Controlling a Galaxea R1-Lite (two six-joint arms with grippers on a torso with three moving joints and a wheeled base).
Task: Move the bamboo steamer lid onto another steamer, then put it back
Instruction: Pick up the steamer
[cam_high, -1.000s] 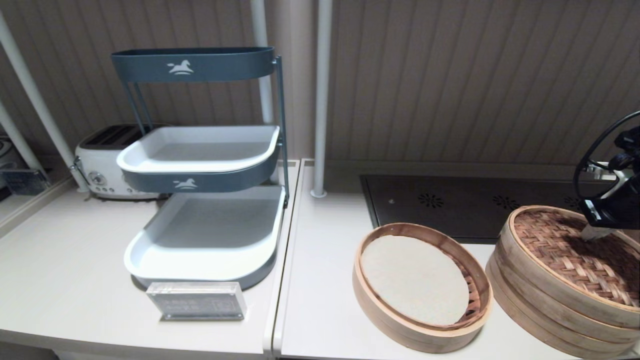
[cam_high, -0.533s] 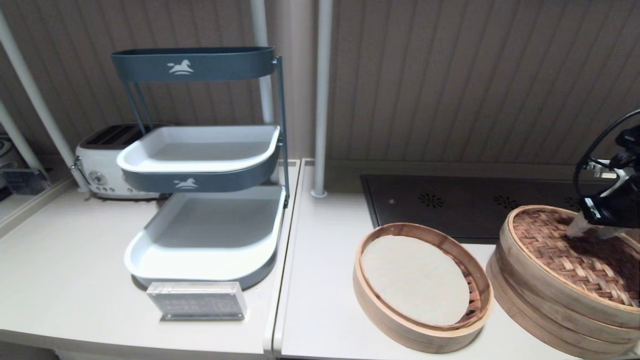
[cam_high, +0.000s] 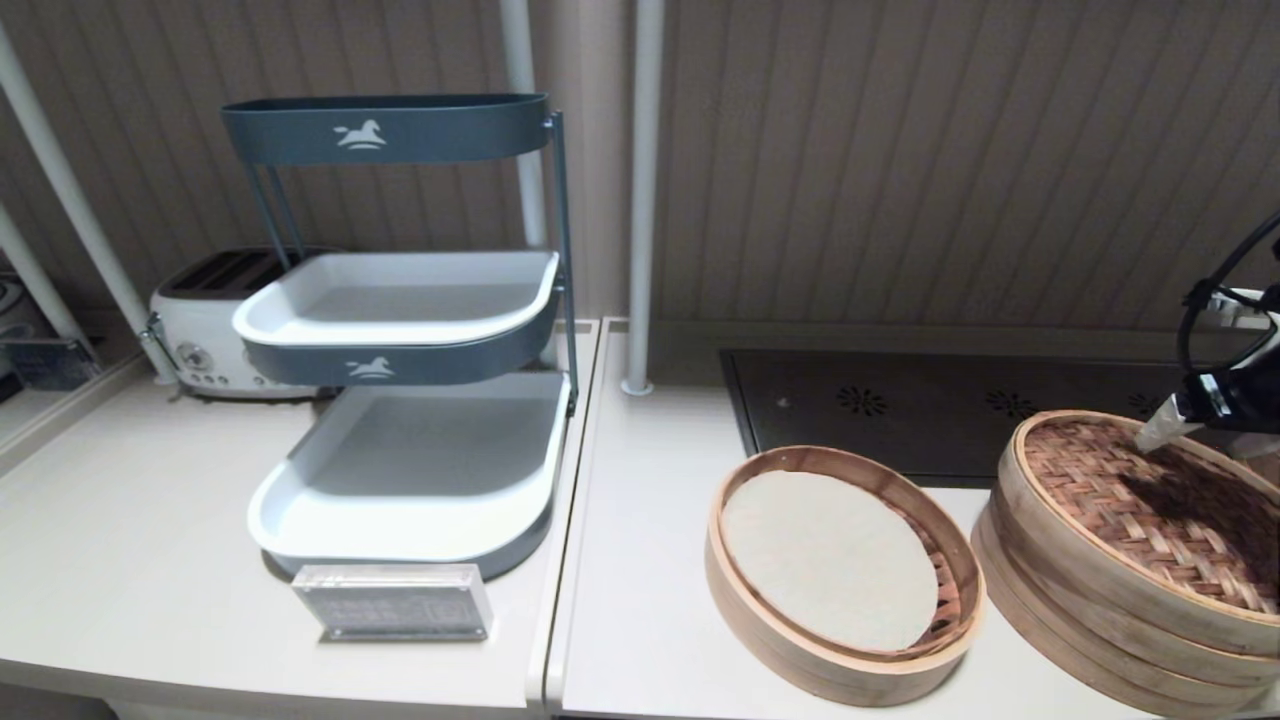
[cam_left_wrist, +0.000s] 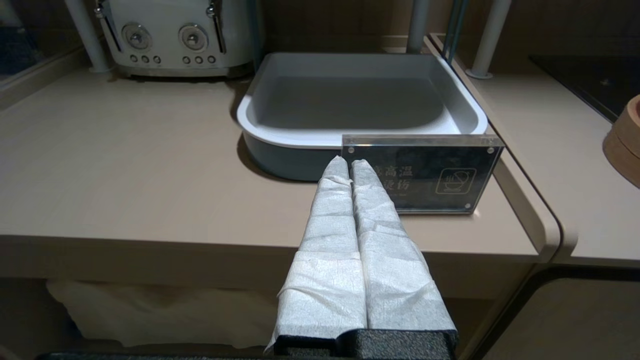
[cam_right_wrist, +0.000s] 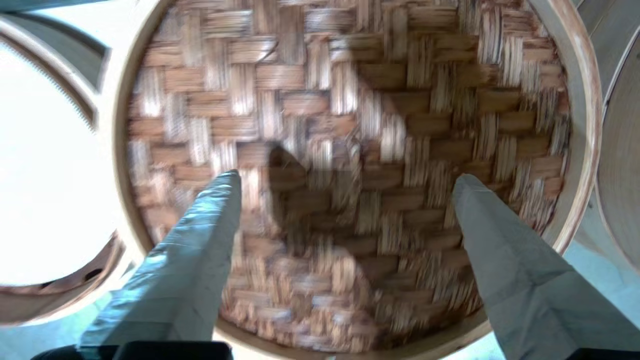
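The right gripper (cam_right_wrist: 345, 182) has its jaws spread wide and empty, one padded finger (cam_right_wrist: 210, 220) to each side of the woven centre, hovering clear above the bamboo steamer lid (cam_high: 1150, 500). A second ago its tip sat low on the weave, well inside the rim; now it has risen a little, still over the lid. I read this as a release: the lid rests on the stacked steamer (cam_high: 1060, 630) at the counter's right edge, and the gripper is leaving it there. Just beside it, toward the counter's middle, the steamer basket with the white liner (cam_high: 835, 560) stands uncovered, so the return leg still seems ahead. The left gripper (cam_left_wrist: 350, 172), jaws pressed together, waits off the counter's near edge by the acrylic sign (cam_left_wrist: 425, 172).
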